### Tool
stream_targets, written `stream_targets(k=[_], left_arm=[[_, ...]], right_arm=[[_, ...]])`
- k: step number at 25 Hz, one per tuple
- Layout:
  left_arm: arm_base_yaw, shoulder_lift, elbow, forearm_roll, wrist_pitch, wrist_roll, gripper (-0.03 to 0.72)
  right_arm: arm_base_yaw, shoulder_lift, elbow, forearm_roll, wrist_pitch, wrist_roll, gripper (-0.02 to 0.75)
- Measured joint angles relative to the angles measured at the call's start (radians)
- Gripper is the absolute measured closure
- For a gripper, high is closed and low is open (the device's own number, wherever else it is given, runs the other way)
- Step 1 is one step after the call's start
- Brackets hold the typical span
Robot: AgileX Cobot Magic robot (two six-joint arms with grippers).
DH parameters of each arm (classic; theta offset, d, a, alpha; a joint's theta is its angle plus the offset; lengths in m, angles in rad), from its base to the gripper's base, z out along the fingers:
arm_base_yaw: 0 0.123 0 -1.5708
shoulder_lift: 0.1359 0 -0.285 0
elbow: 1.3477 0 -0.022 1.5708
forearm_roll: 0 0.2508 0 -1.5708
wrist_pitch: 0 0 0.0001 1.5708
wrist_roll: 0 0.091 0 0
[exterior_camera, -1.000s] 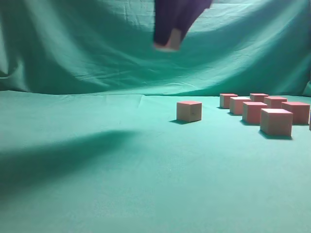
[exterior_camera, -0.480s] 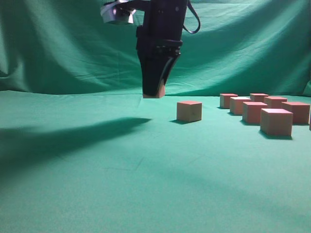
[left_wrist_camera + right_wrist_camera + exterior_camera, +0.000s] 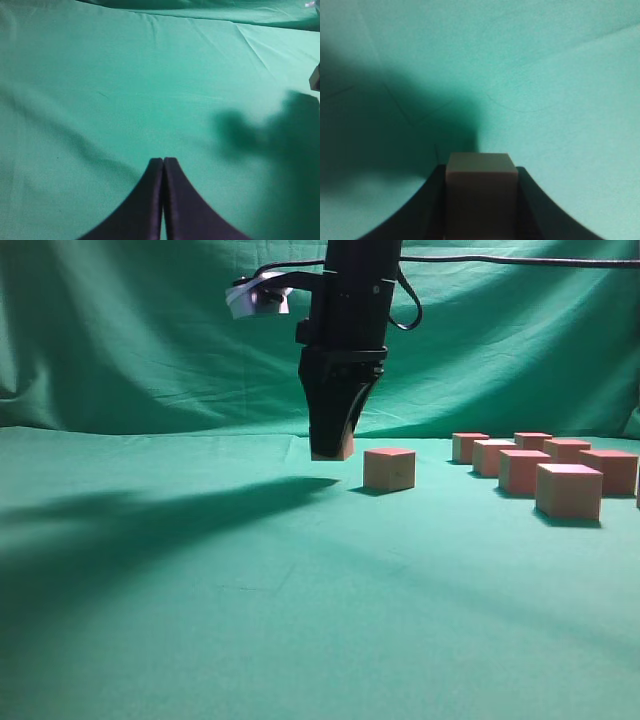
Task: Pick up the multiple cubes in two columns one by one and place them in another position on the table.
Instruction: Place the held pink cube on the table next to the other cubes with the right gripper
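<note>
My right gripper (image 3: pixel 331 448) hangs over the green table (image 3: pixel 200 620) and is shut on a brown cube (image 3: pixel 480 195). In the exterior view the held cube (image 3: pixel 340 451) is just above the cloth, left of a lone cube (image 3: pixel 389 469) that stands on the table. Several more cubes (image 3: pixel 545 468) stand in two columns at the right. My left gripper (image 3: pixel 163 161) is shut and empty over bare cloth; it does not show in the exterior view.
A wrinkled green cloth backdrop (image 3: pixel 150 350) hangs behind the table. The arm's shadow (image 3: pixel 150 510) lies across the left of the cloth. A black cable (image 3: pixel 520 260) runs from the arm toward the upper right.
The right arm has come down with the cube, from high near the top of the view to just above the cloth beside the lone cube, shifting slightly left. The cubes on the table have not moved.
</note>
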Motion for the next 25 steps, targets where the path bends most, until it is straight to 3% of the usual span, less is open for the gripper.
stream_targets(k=[25], left_arm=[[0.0,0.0,0.0,0.0,0.0,0.0,0.688]], right_arm=[[0.0,0.034,-0.005,0.018,0.009,-0.031,0.465]])
